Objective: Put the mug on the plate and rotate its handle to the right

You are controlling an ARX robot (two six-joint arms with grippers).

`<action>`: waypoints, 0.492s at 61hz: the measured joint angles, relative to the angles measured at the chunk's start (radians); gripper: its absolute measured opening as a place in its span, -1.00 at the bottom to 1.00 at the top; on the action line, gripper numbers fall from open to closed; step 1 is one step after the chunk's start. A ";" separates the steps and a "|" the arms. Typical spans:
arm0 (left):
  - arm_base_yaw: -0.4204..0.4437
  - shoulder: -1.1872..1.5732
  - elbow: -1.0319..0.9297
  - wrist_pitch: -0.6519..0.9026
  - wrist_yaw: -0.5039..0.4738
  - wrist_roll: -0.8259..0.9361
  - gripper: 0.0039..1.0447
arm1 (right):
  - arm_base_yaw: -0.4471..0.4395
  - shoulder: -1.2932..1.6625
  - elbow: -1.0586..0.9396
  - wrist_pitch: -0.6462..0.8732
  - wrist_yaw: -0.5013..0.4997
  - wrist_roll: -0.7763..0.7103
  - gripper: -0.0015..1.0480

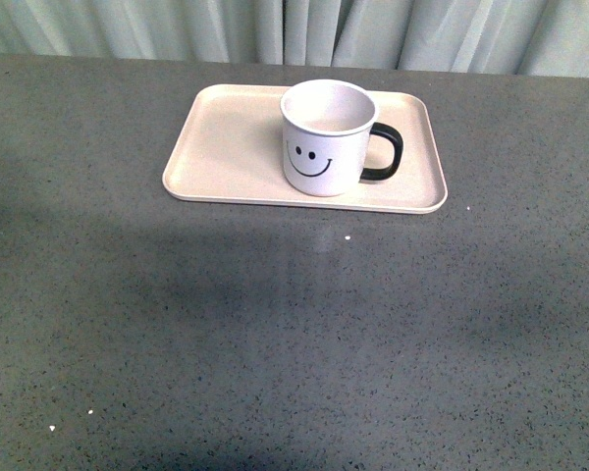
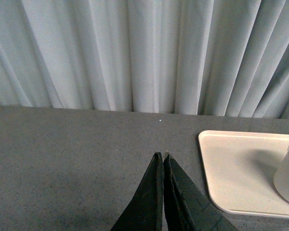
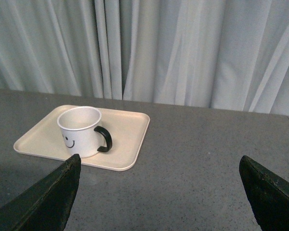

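Right wrist, one look. My own gripper: both dark fingers spread wide apart, grey speckled table showing in the gap between them. Gripper held above the table, touching nothing.

Plate lay flat on the table, farther out and to the left of my fingers, well apart from them. Mug stood upright on it, close to the plate's near rim, mouth up. Smiley face partly visible on the near left side. Handle stuck out to the right, over bare plate.

Pale pleated curtain hung along the table's far edge.
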 joint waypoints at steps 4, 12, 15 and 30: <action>0.014 -0.038 -0.022 -0.017 0.000 0.000 -0.98 | 0.000 0.000 0.000 0.000 0.000 0.000 0.82; 0.017 -0.265 -0.156 -0.121 0.004 0.000 -0.98 | 0.000 0.000 0.000 0.000 0.000 0.000 0.82; 0.017 -0.303 -0.161 -0.153 0.004 0.000 -0.98 | 0.000 0.000 0.000 0.000 0.000 0.000 0.82; 0.017 -0.483 -0.164 -0.312 0.004 0.000 -0.98 | 0.000 0.000 0.000 0.000 0.000 0.000 0.82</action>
